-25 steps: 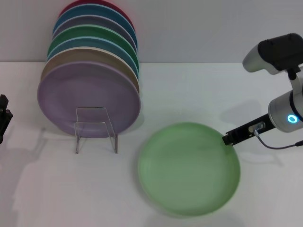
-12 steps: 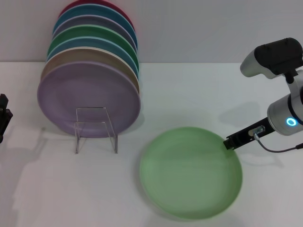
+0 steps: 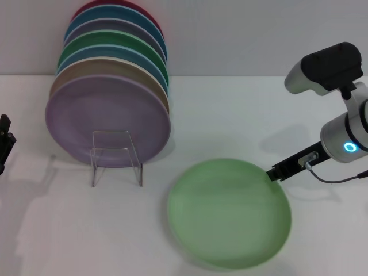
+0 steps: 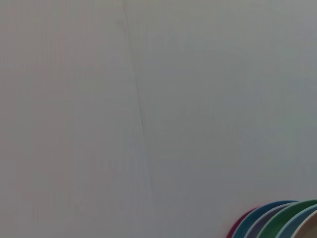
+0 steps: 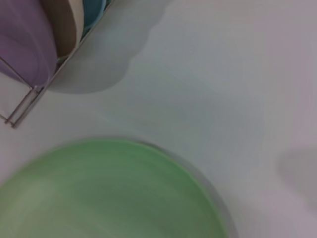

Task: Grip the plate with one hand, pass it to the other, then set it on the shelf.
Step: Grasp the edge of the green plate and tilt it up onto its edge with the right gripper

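Right gripper (image 3: 275,172), tip touching the plate (image 3: 229,214) rim; light, stiff, slick plastic, best held at the rim.

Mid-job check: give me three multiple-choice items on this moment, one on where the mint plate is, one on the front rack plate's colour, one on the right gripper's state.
1. Where is the plate?
A. in the shelf
B. on the table, in front and to the right of the shelf
C. at the left gripper

2. The front plate standing in the shelf is:
A. lilac
B. red
C. yellow

3. The right gripper is:
A. parked far away
B. at the plate's right rim
C. over the shelf

Answers: B, it lies beside the rack; A, the lilac plate faces forward; B, its tip meets the rim.
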Motion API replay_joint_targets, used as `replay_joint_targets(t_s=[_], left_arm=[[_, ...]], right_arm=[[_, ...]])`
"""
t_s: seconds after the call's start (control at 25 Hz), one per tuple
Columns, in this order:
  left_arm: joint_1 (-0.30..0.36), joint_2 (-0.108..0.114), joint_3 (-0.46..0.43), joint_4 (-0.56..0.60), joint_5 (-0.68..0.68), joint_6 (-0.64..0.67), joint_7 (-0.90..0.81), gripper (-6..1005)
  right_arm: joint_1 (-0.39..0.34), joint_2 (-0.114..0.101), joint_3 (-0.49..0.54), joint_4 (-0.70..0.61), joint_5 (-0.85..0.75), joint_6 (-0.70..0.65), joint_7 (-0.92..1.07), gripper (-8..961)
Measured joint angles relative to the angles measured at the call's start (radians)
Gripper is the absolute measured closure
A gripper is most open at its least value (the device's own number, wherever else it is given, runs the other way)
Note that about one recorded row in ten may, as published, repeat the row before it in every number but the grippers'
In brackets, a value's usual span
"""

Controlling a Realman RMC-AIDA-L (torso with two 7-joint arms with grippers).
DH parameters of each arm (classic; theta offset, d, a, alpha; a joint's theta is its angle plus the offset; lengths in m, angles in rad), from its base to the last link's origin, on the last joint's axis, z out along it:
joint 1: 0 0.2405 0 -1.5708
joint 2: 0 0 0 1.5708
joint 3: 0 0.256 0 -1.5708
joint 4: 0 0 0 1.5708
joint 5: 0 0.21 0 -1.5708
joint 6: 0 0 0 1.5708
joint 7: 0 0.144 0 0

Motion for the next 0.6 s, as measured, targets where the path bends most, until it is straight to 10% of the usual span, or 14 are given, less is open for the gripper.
replay_joint_targets(t_s=[0.6], left_arm=[[-0.005, -0.002, 0.003, -0.003, 0.000, -0.005, -0.003, 166]], right_arm=[[0.004, 0.002, -0.065, 0.027, -0.089, 0.030, 0.048, 499]])
